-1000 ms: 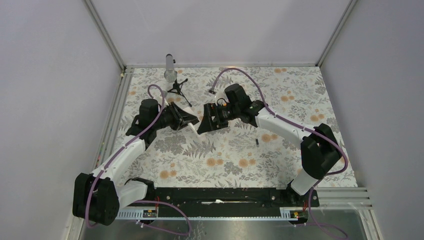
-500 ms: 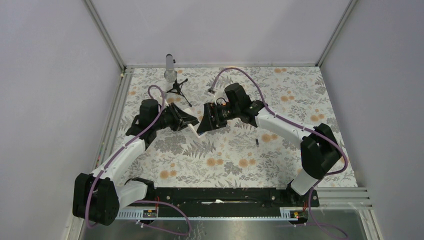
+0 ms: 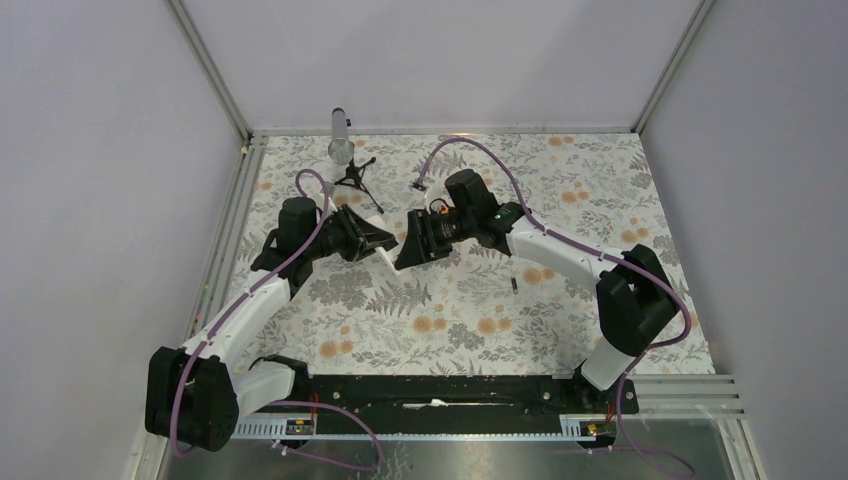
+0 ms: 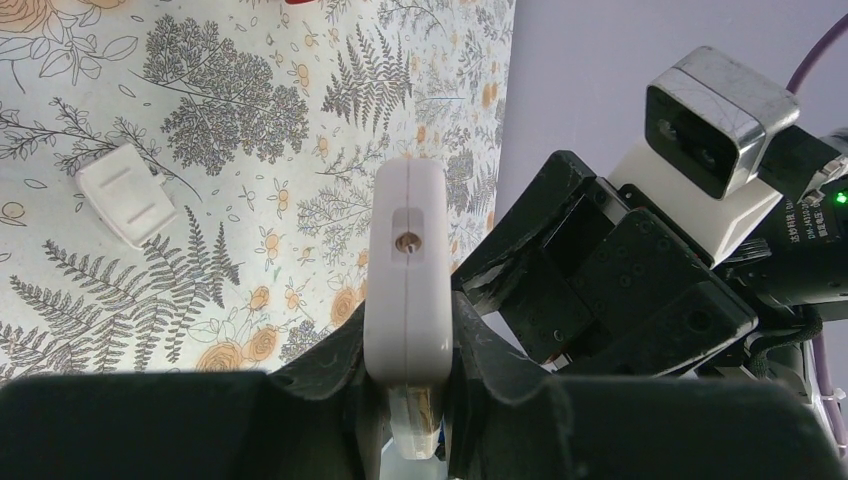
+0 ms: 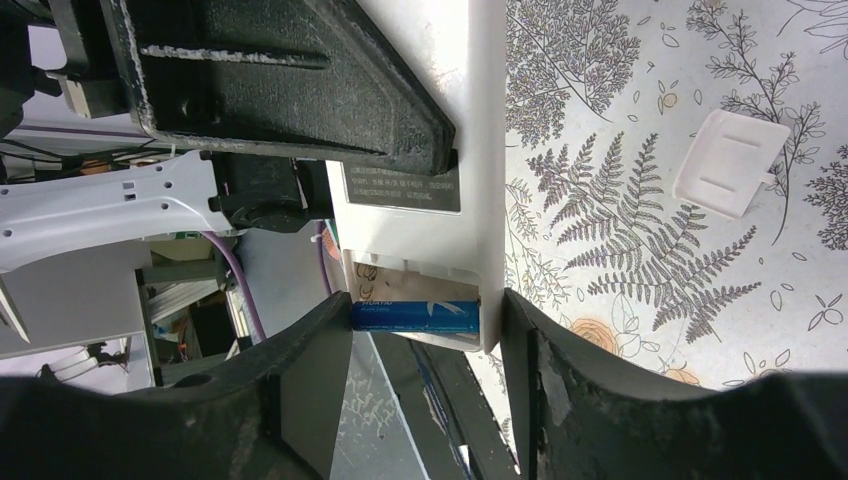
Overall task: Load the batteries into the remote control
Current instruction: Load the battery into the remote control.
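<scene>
Over the middle of the table (image 3: 600, 180): both arms meet, jaw tips nearly touching, with the remote control (image 4: 408, 270) held up between them.
Left gripper (image 4: 408, 352): jaws clenched on the remote's lower part, one finger on each broad face.
Remote control: off the table and seen edge-on from the left wrist, a small round hole in its narrow end. From the right wrist its plain white back shows a grey label and an open compartment at the near end.
Blue battery (image 5: 415, 316): lying crosswise in the mouth of that open compartment, at the right arm's fingertips.
Right gripper (image 5: 425, 318): jaws grasping across the blue battery lengthwise. One finger is against the battery's end and the other against the remote's side wall beyond its far end.
Cover piece (image 4: 125, 195): small, flat and white, lying on the table apart from the remote.
Small dark piece (image 3: 515, 284): on the table just to the near side of the right forearm, too small to identify.
Black tripod (image 3: 355, 178): standing near the table's far edge, behind the left arm.
</scene>
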